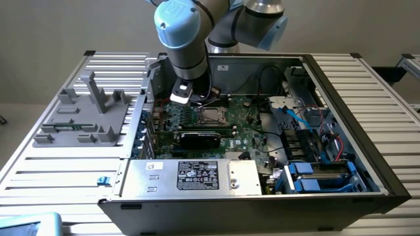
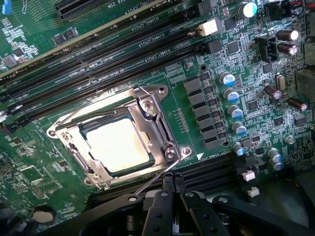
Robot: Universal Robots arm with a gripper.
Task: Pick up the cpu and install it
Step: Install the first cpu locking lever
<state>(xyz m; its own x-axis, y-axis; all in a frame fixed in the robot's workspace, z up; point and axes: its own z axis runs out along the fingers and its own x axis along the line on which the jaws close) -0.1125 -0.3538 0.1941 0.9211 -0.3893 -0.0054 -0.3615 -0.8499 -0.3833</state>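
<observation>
I see the cpu [image 2: 118, 146] lying flat inside the metal socket frame [image 2: 147, 105] on the green motherboard [image 2: 173, 110] in the open computer case [image 1: 347, 98]. My pincer [image 2: 170, 187] is pressed together, pinching nothing, just beside the frame's corner.

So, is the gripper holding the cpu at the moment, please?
No, the cpu lies flat inside the socket frame, apart from the shut gripper.

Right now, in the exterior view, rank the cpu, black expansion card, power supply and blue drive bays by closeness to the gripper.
From the gripper:
1. cpu, in its socket
2. black expansion card, mid-board
3. power supply, near edge
4. blue drive bays, exterior view's right
</observation>
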